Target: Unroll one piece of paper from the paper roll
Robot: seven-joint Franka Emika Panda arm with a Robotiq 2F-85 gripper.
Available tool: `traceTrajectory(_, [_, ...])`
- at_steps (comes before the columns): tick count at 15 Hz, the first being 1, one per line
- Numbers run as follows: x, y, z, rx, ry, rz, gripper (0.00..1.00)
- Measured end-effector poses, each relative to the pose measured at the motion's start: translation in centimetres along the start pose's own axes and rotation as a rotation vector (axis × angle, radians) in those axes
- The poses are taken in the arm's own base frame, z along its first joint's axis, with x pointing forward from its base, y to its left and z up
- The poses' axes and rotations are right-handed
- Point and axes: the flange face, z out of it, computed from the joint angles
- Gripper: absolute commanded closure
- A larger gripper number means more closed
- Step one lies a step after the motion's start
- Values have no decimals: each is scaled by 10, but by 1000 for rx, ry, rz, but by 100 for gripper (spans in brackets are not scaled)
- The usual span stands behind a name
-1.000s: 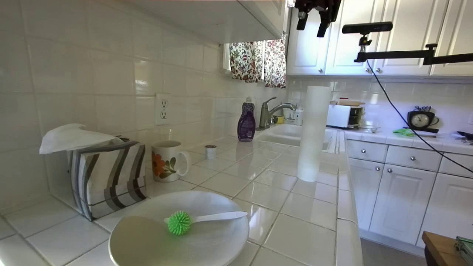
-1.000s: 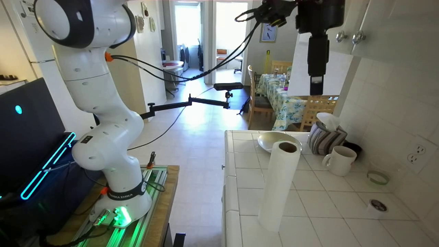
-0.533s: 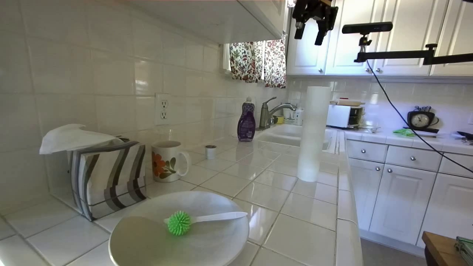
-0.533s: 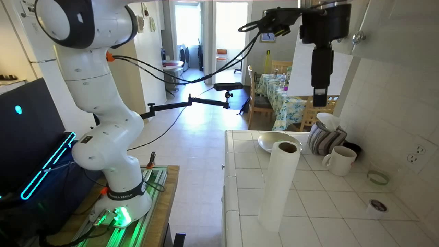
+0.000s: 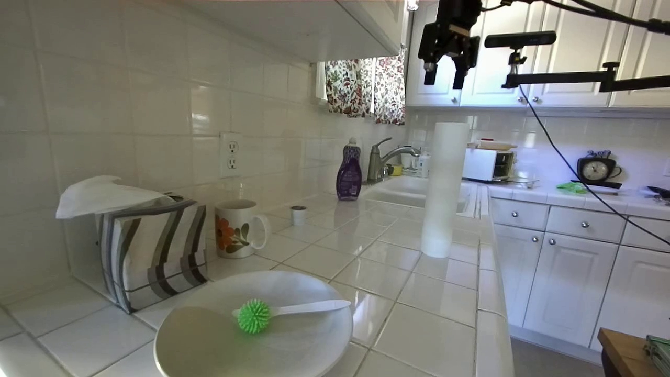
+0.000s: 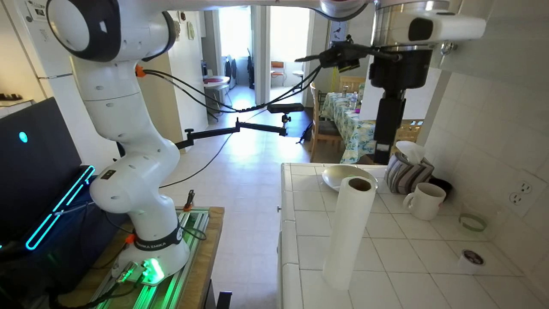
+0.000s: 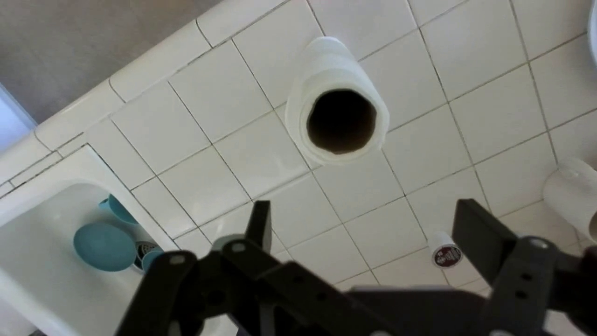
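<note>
The paper roll (image 5: 444,188) stands upright on the white tiled counter, a tall white cylinder in both exterior views. Seen from above in the wrist view, the top of the roll (image 7: 332,65) shows a dark hollow core. No loose piece of paper can be told apart from the roll's outer layer. My gripper (image 5: 444,81) points downward, higher than the roll's top and apart from it. In the wrist view the gripper (image 7: 366,207) has its black fingers wide apart, with only tiles and a small cup in the background between them.
On the counter are a white bowl (image 5: 209,335) with a green brush (image 5: 255,315), a flowered mug (image 5: 235,230), a striped tissue box (image 5: 157,251), a purple bottle (image 5: 348,175) and a small cup (image 7: 447,254). The sink (image 7: 70,170) holds teal dishes. A cabinet (image 5: 293,26) overhangs the wall side.
My gripper has come down in both exterior views, bringing more of the wrist and arm into sight. It stays wide apart. The roll and the other things have not moved.
</note>
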Motion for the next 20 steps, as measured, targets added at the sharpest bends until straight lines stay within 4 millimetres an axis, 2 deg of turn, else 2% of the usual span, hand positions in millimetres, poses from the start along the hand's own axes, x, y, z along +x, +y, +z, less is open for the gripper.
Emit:
traceTrajectory(7, [0,5,40,-13,-46,8,0])
traceTrajectory(15, [2,8,73,3,-30,9,0])
traceTrajectory(20, [0,7,86,0,-41,0,0])
